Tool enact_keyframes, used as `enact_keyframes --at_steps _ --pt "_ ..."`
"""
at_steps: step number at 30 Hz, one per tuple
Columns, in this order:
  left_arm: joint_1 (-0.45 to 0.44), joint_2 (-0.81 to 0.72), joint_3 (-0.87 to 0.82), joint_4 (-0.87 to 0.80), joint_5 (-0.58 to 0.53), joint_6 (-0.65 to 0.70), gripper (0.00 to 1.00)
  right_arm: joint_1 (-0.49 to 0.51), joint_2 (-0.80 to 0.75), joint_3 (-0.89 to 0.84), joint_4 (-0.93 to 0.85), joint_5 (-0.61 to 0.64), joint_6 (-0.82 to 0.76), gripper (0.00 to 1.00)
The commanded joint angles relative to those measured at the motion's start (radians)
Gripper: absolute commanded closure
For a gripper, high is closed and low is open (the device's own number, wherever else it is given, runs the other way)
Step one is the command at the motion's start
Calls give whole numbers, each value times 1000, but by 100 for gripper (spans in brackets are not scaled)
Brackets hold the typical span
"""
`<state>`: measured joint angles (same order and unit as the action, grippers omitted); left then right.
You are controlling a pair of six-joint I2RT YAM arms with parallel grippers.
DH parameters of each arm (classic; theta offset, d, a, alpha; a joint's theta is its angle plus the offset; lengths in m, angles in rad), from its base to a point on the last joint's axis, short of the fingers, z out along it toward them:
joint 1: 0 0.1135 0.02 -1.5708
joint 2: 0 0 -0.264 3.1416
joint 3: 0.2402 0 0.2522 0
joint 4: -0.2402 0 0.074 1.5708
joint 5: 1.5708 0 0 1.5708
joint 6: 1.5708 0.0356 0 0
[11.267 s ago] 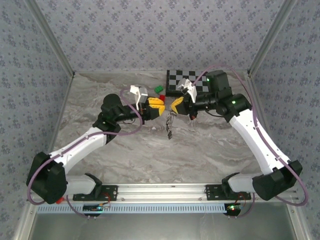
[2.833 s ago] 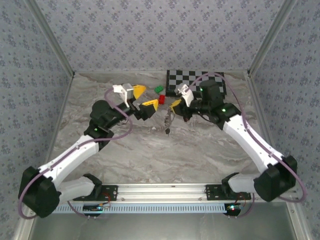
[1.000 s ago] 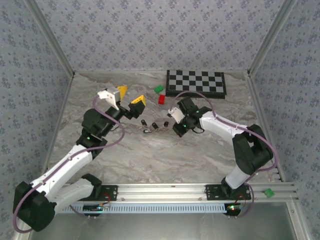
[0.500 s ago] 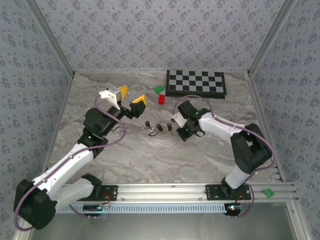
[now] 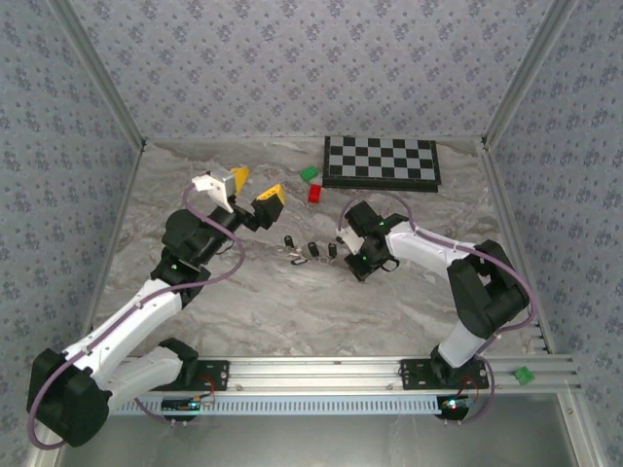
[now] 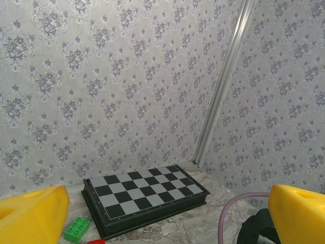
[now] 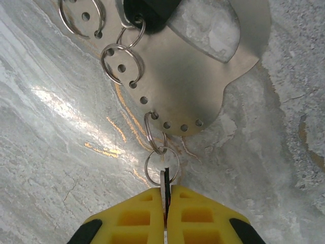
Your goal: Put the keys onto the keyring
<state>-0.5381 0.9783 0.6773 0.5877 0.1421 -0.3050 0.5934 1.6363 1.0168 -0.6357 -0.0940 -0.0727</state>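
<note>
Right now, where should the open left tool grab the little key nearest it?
The key is probably best taken by its black head, from straight above: it lies flat on the table, and the head looks like its bulkiest part.

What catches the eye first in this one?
The right gripper, low at table centre, has its yellow pads shut on a thin blade at a small ring next to a holed metal plate. The left gripper hangs open higher up, and tiny keys lie on the table between them.
</note>
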Motion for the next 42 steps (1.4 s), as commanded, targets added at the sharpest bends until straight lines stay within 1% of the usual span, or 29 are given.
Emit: enact_keyframes --at_steps 1,3,5,7,10,18,20,23,26,27,30,31,33,35,39,40,42 --pt "6 3 3 56 14 -9 0 11 8 -27 -65 -18 23 94" --pt "8 3 4 56 16 -10 0 11 -5 -35 -65 -22 25 93" --pt "8 6 5 57 18 -12 0 12 -13 -34 -77 -23 28 85" --pt "9 6 5 57 20 -13 0 13 -26 -38 -85 -17 34 75" --pt "9 6 6 54 19 -12 0 13 -65 -42 -100 -4 43 67" --pt "9 14 18 26 8 -9 0 11 -208 -50 -146 42 96 62" --pt "9 19 27 7 -2 -9 0 4 -269 -67 -124 59 121 59" --pt "9 29 39 -24 -33 -11 0 -28 -386 -120 -46 86 164 56" --pt "10 50 53 -86 -115 -22 0 -81 -520 -199 75 132 201 54" --pt "10 59 60 -107 -146 -25 0 -99 -564 -224 113 152 209 51" --pt "9 106 88 -202 -255 -46 0 -168 -706 -319 256 191 236 32" --pt "11 126 101 -234 -293 -52 0 -193 -751 -357 311 199 240 22" --pt "10 165 122 -283 -406 -104 0 -229 -811 -414 412 214 241 2" --pt "10 198 134 -323 -509 -138 0 -261 -834 -452 500 247 234 0" --pt "12 254 178 -453 -667 -122 0 -313 -798 -472 612 326 231 0" --pt "13 272 191 -489 -710 -112 0 -323 -776 -475 647 362 234 0" --pt "18 299 207 -531 -759 -39 0 -346 -725 -476 710 437 230 0"
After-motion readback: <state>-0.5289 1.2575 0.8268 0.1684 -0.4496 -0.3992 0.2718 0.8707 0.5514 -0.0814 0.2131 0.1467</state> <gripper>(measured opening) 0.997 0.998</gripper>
